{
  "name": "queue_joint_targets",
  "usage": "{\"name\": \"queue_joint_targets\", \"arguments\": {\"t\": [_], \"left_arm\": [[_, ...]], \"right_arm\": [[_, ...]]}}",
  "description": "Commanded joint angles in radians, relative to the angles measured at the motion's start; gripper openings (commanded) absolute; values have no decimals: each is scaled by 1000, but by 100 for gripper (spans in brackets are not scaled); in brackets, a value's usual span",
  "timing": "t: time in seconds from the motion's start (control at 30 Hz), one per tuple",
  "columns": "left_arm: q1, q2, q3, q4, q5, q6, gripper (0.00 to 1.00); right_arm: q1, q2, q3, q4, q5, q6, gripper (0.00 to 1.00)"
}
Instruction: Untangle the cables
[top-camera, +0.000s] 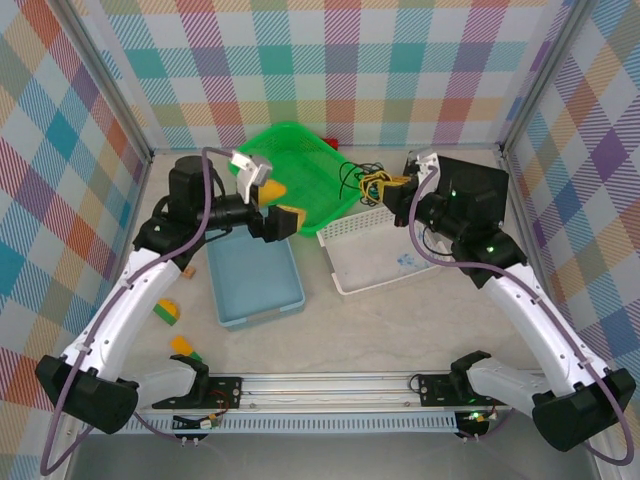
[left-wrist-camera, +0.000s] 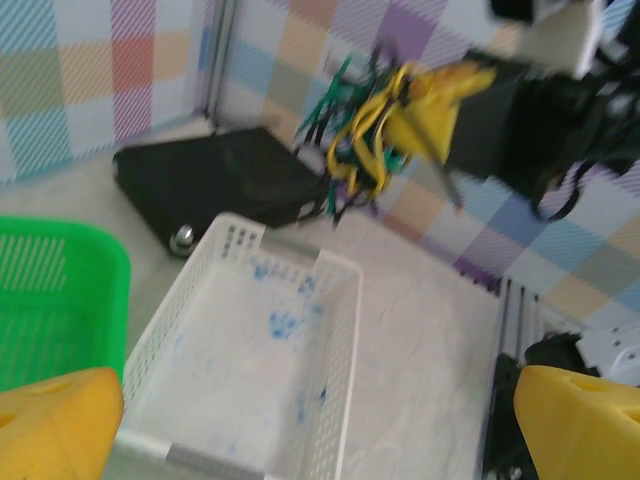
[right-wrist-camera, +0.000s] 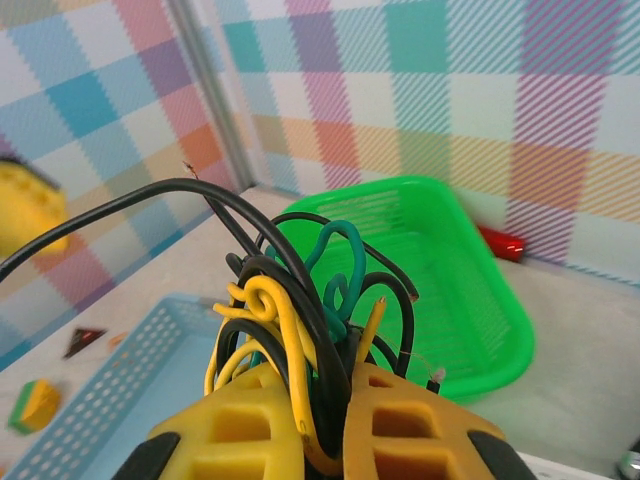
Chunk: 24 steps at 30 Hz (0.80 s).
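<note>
Above the white basket (top-camera: 350, 232): my right end effector (top-camera: 395, 182) holds the cables (top-camera: 375, 183) in the air, clear of the bench.
Right end effector: pressed together on the base of the knot; black, yellow and green loops sprout up from between its fingers (right-wrist-camera: 400, 420).
Left end effector (top-camera: 275, 205): spread, nothing between the pads (left-wrist-camera: 55, 420); it is beside the green basket (top-camera: 300, 150), apart from the knot and facing it.
Cables: one tight bundle, strands looped through each other, a few black ones trailing free.
Risk, tightening: if my left pinches a loop rather than a loose end and pulls, I judge the knot would cinch harder.
Risk, two strands: the loops lie close together, so a closing left could catch two colours at once.
Risk, slip: thin wires in a narrow pinch; a hard tug could drag the whole bundle out and drop it into the white basket.
Risk, aim: the left wrist view is blurred, so singling out one strand is uncertain.
</note>
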<state>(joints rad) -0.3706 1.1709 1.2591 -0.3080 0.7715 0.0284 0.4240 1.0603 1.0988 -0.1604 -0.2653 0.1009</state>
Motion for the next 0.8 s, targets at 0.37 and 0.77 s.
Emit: {"name": "queue_joint_targets", "arguments": {"t": [0.37, 0.77], "left_arm": [[-33, 141, 89, 235, 86, -229, 95], [-114, 201, 100, 79, 110, -91, 83]], "right_arm": [[-20, 79, 76, -33, -393, 95, 0], [-28, 133, 92, 49, -483, 190, 0]]}}
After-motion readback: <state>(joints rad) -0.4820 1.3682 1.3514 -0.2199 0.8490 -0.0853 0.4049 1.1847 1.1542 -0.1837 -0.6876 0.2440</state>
